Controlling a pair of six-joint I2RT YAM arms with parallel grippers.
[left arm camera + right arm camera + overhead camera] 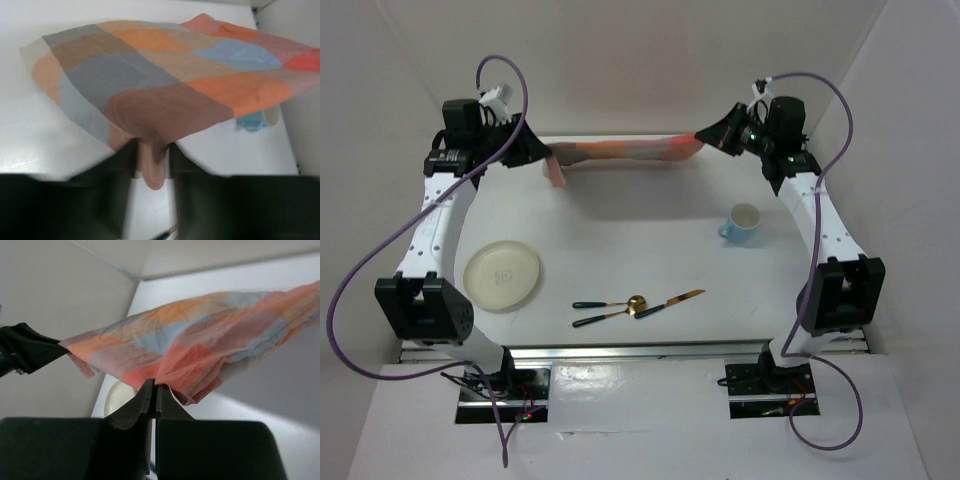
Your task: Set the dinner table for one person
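Observation:
An orange, blue and brown checked cloth (625,152) hangs stretched in the air over the far part of the white dinner table (650,230). My left gripper (542,152) is partly open around its left corner; the cloth (165,75) spreads out ahead of the fingers in the left wrist view. My right gripper (712,136) is shut on the cloth's right corner, and the cloth (200,345) sags from it toward the left arm. A cream plate (502,275) lies at the left, a blue cup (742,224) at the right. A spoon, fork and knife (638,304) with dark handles lie near the front.
The table's metal rail (640,352) runs along the near edge between the arm bases. White walls close in the back and sides. The cup also shows in the left wrist view (260,119), and the plate shows in the right wrist view (117,396).

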